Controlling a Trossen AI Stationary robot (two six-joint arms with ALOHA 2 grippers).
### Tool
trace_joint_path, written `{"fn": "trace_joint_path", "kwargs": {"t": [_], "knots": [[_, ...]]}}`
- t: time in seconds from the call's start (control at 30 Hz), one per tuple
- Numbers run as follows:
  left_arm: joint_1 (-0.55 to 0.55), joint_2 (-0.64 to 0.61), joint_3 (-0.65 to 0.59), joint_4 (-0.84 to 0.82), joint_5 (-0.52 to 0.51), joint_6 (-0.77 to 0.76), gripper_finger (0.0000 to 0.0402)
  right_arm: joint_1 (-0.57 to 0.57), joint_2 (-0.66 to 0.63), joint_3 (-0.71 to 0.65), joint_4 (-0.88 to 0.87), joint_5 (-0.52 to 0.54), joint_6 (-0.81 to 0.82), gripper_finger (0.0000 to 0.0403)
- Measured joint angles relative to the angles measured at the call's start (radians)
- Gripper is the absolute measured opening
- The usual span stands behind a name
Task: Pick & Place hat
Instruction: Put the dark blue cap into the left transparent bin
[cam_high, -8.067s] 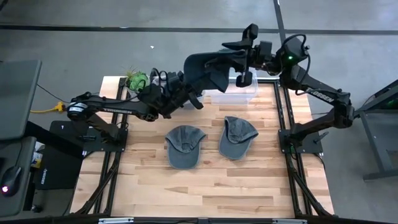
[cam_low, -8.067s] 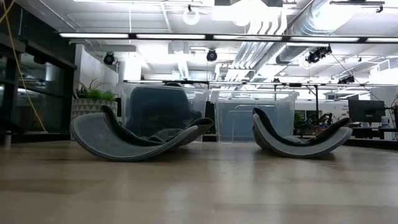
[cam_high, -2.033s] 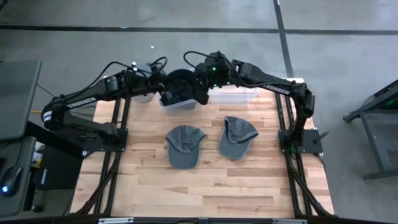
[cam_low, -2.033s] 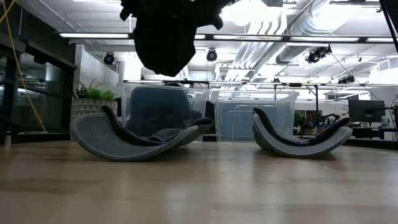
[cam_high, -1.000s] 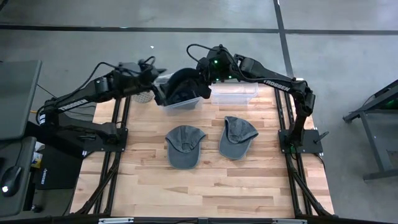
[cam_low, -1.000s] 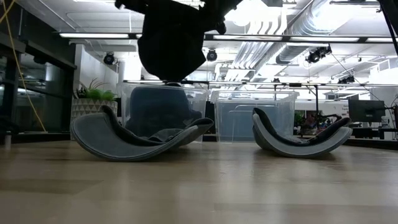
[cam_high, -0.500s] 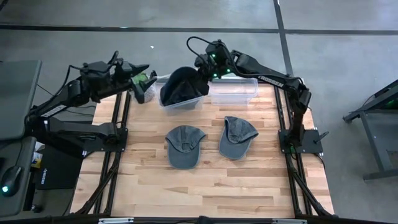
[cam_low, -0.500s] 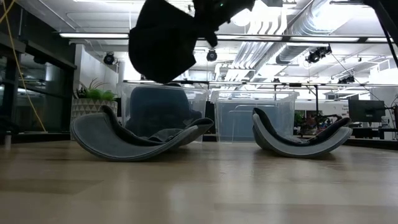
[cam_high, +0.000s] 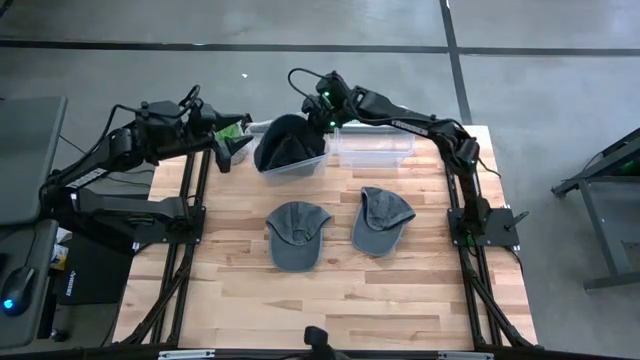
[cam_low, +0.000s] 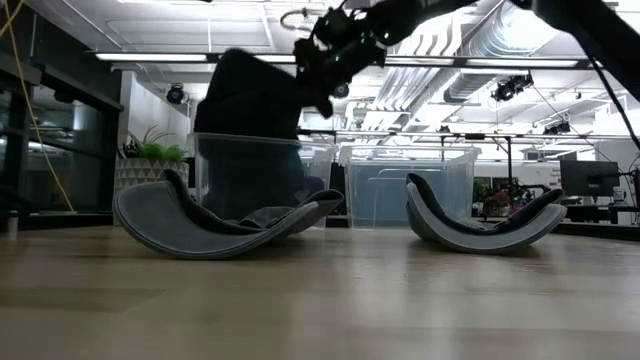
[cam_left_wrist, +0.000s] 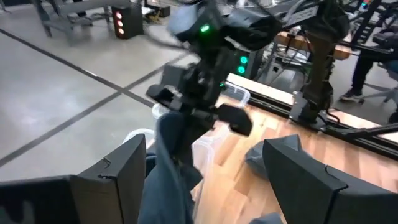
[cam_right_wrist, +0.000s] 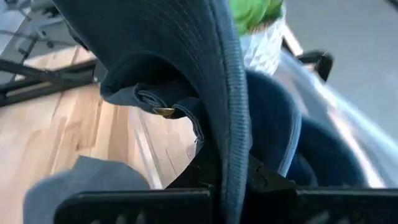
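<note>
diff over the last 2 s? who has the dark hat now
Right gripper has lowered the dark hat onto the left clear bin and remains shut on it. Left gripper let go and pulled back beside the plant, open. Two grey hats on the table and the right bin unchanged.

Light was bright and even, from ceiling strip lamps (cam_low: 300, 57) overhead; glare blew out the fixtures. Shadows on the table (cam_high: 330, 290) were soft and short. Left wrist view smeared by motion blur. Right wrist view: near cloth sharp, background soft.
</note>
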Motion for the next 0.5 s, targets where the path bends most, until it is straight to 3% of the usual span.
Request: {"fn": "trace_joint_path", "kwargs": {"t": [0.2, 0.5], "knots": [[0.000, 0.009, 0.000, -0.001, 0.025, -0.024, 0.0263, -0.006, 0.073, 0.001, -0.002, 0.028, -0.007, 0.0000], [0.000, 0.011, 0.000, -0.058, 0.022, -0.053, 0.0263, -0.007, 0.099, 0.001, -0.006, 0.232, -0.017, 0.0000]]}}
